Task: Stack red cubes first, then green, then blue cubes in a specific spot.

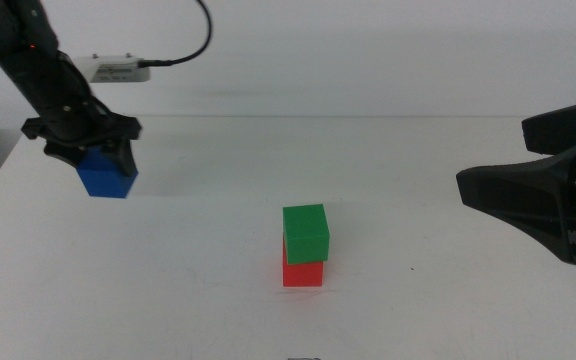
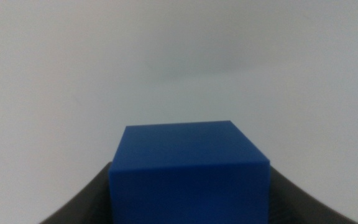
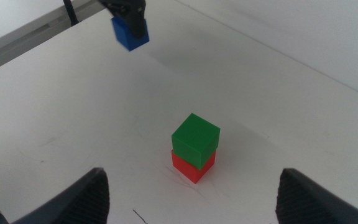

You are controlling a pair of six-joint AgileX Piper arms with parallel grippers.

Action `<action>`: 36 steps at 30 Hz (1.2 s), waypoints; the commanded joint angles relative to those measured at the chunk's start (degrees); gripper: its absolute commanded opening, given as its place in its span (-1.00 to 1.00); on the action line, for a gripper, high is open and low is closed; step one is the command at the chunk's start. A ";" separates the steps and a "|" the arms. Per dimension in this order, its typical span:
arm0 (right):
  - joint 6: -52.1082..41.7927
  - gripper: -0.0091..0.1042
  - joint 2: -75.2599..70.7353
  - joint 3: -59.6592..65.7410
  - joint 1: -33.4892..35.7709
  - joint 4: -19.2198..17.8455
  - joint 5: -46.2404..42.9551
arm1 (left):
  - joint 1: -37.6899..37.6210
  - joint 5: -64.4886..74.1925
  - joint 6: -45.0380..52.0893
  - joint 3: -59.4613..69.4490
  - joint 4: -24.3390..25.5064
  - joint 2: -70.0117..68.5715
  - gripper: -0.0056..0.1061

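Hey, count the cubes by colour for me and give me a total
Red cube: 1
Green cube: 1, on the red one
Blue cube: 1, held in the left hand
Total: 3

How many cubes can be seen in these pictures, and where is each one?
3. The red cube sits on the table; the green cube rests on it; the blue cube is held in the left tool. None seems hidden.

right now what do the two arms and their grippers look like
Both are dark, nearly black. The left arm is chunky and jointed, with a black cable looping over it to a small white module, and ends in the left gripper with short angular jaws. The right gripper is matte black, its two broad jaws tapering toward blunt tips. No visible markings on either.
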 commanded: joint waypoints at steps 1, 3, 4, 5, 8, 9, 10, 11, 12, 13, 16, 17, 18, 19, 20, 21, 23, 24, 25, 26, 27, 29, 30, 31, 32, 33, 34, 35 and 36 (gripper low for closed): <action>-0.69 0.65 -0.68 -1.56 -0.33 0.33 -4.00 | -3.34 -5.10 -8.60 6.32 1.66 -11.31 -0.78; -0.69 0.65 -0.68 -1.56 -0.33 0.33 -4.00 | -6.57 -8.18 -15.30 11.70 4.36 -16.61 -0.78; -0.69 0.65 -0.68 -1.56 -0.33 0.33 -4.00 | -8.68 -8.68 -18.40 13.69 5.93 -19.06 -0.78; -0.69 0.65 -0.68 -1.56 -0.33 0.33 -4.00 | -10.49 -8.50 -21.22 14.74 7.45 -20.58 -0.78; -0.69 0.65 -0.68 -1.56 -0.33 0.33 -4.00 | -17.88 -6.66 -26.86 14.12 10.33 -23.12 -0.78; -0.69 0.65 -0.68 -1.56 -0.33 0.33 -4.00 | -20.31 -5.53 -29.16 13.23 11.04 -23.17 -0.78; -0.69 0.65 -0.68 -1.56 -0.33 0.33 -4.00 | -22.67 -4.50 -31.76 12.32 11.38 -22.97 -0.78; -0.69 0.65 -0.68 -1.56 -0.33 0.33 -4.00 | -24.57 -3.57 -33.99 11.59 11.74 -22.66 -0.78; -0.69 0.65 -0.68 -1.56 -0.33 0.33 -4.00 | -26.89 -2.46 -36.64 10.50 12.18 -22.20 -0.78; -0.69 0.65 -0.68 -1.56 -0.33 0.33 -4.00 | -29.16 -1.39 -38.91 9.34 12.81 -21.52 -0.78; -0.69 0.65 -0.68 -1.56 -0.33 0.33 -4.00 | -35.06 1.22 -43.59 5.65 15.29 -19.48 -0.78; -0.69 0.65 -0.68 -1.56 -0.33 0.33 -4.00 | -36.88 1.75 -44.72 4.67 16.37 -18.73 -0.78; -0.69 0.65 -0.68 -1.56 -0.33 0.33 -4.00 | -38.35 2.22 -46.10 3.50 17.29 -17.91 -0.78; -0.69 0.65 -0.68 -1.56 -0.33 0.33 -4.00 | -39.60 2.43 -47.18 2.42 18.00 -17.08 -0.78; -0.69 0.65 -0.68 -1.56 -0.33 0.33 -4.00 | -40.45 2.43 -47.72 1.59 18.06 -16.39 -0.78; -0.69 0.65 -0.68 -1.56 -0.33 0.33 -4.00 | -41.23 2.43 -48.12 0.55 17.99 -15.61 -0.78; -0.69 0.65 -0.68 -1.56 -0.33 0.33 -4.00 | -42.20 2.51 -48.76 -1.25 17.70 -14.19 -0.78; -0.69 0.65 -0.68 -1.56 -0.33 0.33 -4.00 | -42.40 2.51 -48.76 -2.08 17.40 -13.49 -0.78; -0.69 0.65 -0.68 -1.56 -0.33 0.33 -4.00 | -42.71 2.56 -48.80 -2.85 17.09 -12.92 -0.78; -0.69 0.65 -0.68 -1.56 -0.33 0.33 -4.00 | -42.71 2.70 -48.90 -3.55 16.89 -12.32 -0.78; -0.69 0.65 -0.68 -1.56 -0.33 0.33 -4.00 | -42.71 2.69 -48.90 -4.04 16.63 -11.87 -0.78; -0.69 0.65 -0.68 -1.56 -0.33 0.33 -4.00 | -42.71 2.76 -49.02 -4.90 16.25 -11.08 -0.78; -0.69 0.65 -0.68 -1.56 -0.33 0.33 -4.00 | -42.71 2.71 -49.22 -5.07 16.30 -10.63 -0.78; -0.69 0.65 -0.68 -1.56 -0.33 0.33 -4.00 | -42.71 2.62 -49.77 -5.14 16.30 -10.44 -0.78; -0.69 0.65 -0.68 -1.56 -0.33 0.33 -4.00 | -42.71 2.49 -50.17 -5.14 16.43 -10.28 -0.78; -0.69 0.65 -0.68 -1.56 -0.33 0.33 -4.00 | -42.71 2.36 -50.45 -5.14 16.49 -10.07 -0.78; -0.69 0.65 -0.68 -1.56 -0.33 0.33 -4.00 | -42.71 2.07 -50.75 -5.14 16.40 -10.01 -0.78; -0.69 0.65 -0.68 -1.56 -0.33 0.33 -4.00 | -42.71 1.81 -51.04 -5.14 16.40 -9.75 -0.78; -0.69 0.65 -0.68 -1.56 -0.33 0.33 -4.00 | -42.71 1.69 -51.24 -5.14 16.29 -9.69 -0.78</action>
